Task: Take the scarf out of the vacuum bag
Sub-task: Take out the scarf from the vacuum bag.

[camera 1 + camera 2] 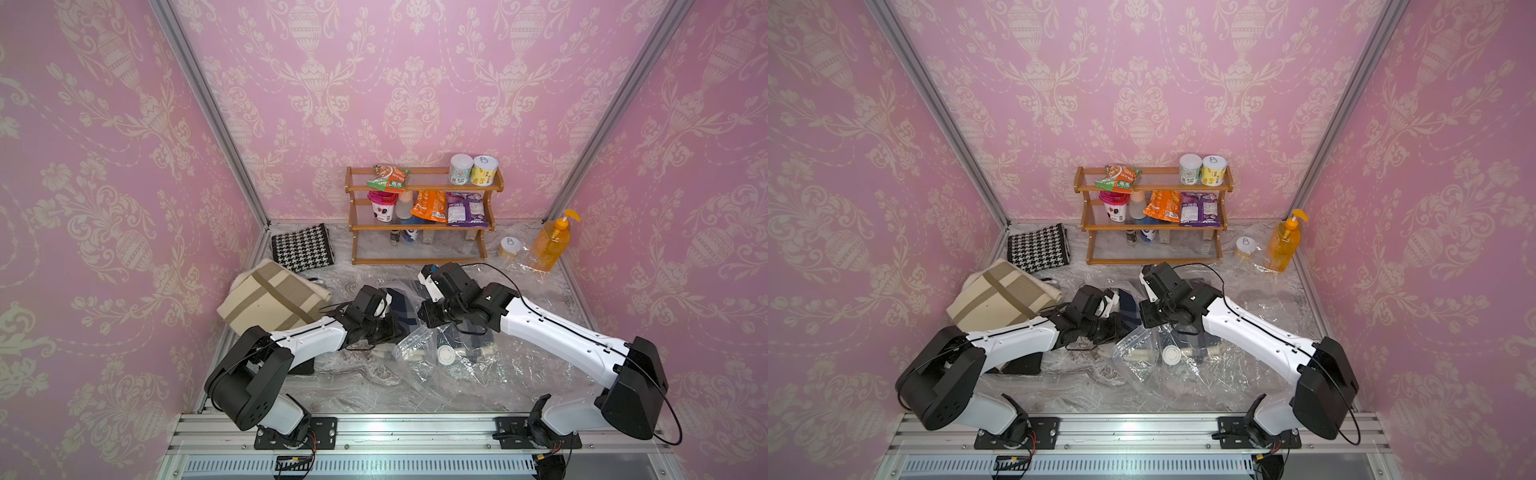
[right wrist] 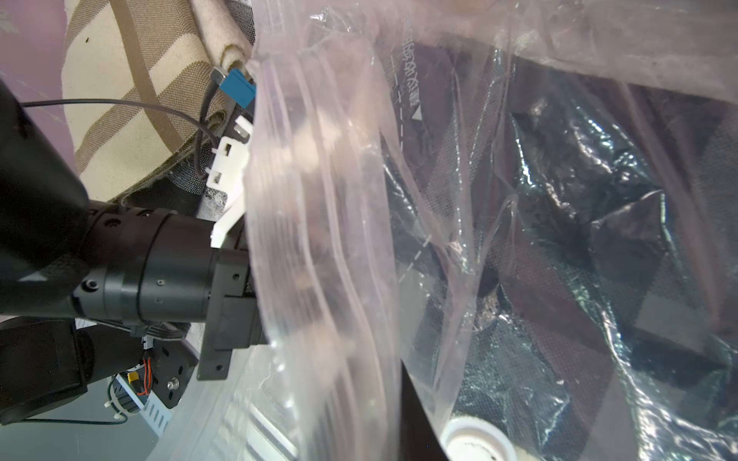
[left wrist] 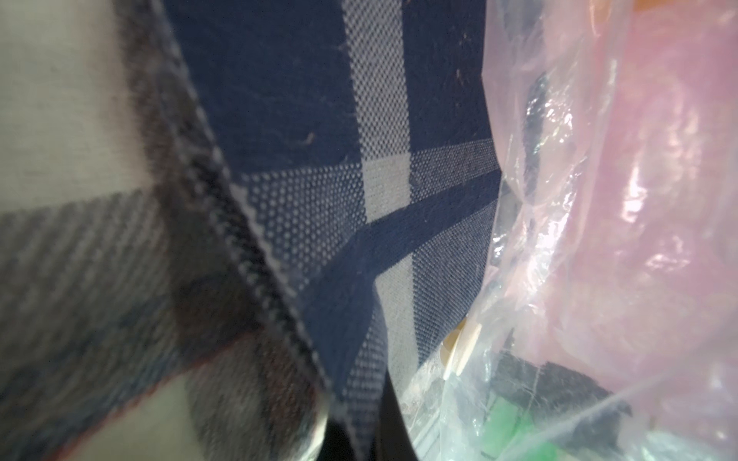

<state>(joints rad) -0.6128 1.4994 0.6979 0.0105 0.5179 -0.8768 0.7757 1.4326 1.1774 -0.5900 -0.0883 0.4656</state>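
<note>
The marble worktop (image 1: 353, 386) is mostly covered in front by the vacuum bag (image 1: 469, 374), a wide sheet of crinkly clear film lying flat towards the right arm and tented up where the two arms meet. Behind it stands the wooden rack (image 1: 415, 261) of snacks. To the left lie a folded beige striped cloth (image 1: 270, 301) and a smaller houndstooth one (image 1: 302, 247), both well clear of the bag and no part of this step. The scarf (image 3: 303, 119), navy with pale checks, is inside the bag at its open left end, where part of it shows as a dark fold between the two wrists in both top views. The right gripper (image 1: 424, 322) sits at the peak of the raised film. Its jaws are narrow and appear to pinch the upper lip of the mouth, probably to keep the opening wide and the plastic off the cloth. The left gripper (image 1: 392, 330) reaches into that mouth. It is fully closed, and in the left wrist view the fabric gathers down towards its fingers, so it seems to hold the scarf, ready to draw it out leftward. The white valve cap (image 1: 446, 356) lies on the bag's upper face nearer the front, away from both grips.
</note>
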